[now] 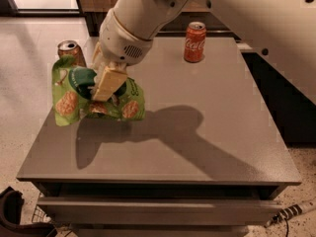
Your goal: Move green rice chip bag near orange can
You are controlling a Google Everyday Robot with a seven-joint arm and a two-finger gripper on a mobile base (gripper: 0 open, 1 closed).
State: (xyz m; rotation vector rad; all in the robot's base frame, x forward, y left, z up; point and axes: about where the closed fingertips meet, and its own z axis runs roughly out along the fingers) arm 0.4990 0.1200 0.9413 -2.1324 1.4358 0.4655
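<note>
The gripper (pixel 105 86) grips the green rice chip bag (pixel 66 102) over the left side of the grey table (pixel 207 147), just before the orange can (pixel 69 50), well apart from the red can (pixel 195 42).

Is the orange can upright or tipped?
Upright: the orange can shows its top upward, behind the green rice chip bag gripped by the claw.

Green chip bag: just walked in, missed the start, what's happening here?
The robot's end effector is shut on the green rice chip bag, holding it beside the orange can at the table's edge. The shadow suggests the bag hangs above the surface. A red Coca-Cola can stands apart near the far edge.
</note>
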